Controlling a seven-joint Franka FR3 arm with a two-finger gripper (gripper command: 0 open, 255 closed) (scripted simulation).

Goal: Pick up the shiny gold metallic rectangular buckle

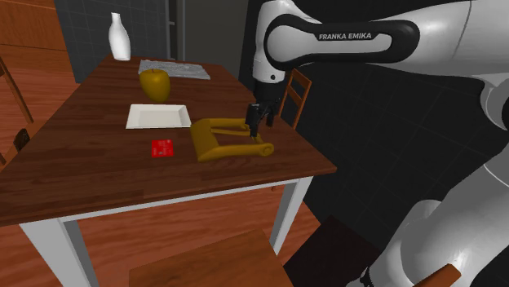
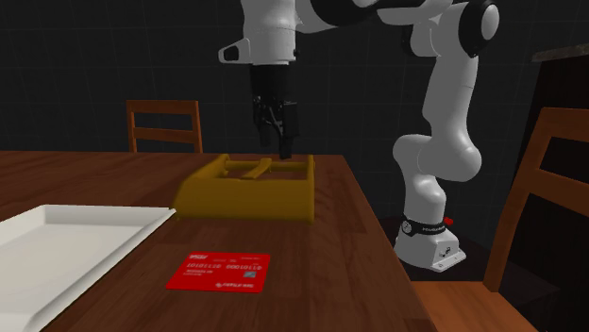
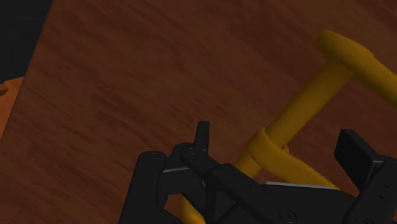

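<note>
Gripper (image 3: 280,147): the fingers point down and stand wide apart, straddling a thin bar of the gold buckle (image 3: 304,105). Neither finger is seen touching it, so nothing is held. Judgement: this is a pre-grasp pose, with the jaws set across a slender member so that closing would pinch it. In the shoulder view the gripper (image 1: 254,124) hangs over the buckle (image 1: 228,140), at the end nearest the stand. The buckle lies flat on the table (image 1: 73,175), close to the edge that faces the stand and not far from that edge's corner. A red card (image 1: 162,147) lies just beside it, further inboard. White tray (image 1: 155,116), beyond the card: nothing lies in it. A yellow apple (image 1: 155,84) and a white vase (image 1: 120,37) stand toward the far edge. The vase's contents cannot be told.
</note>
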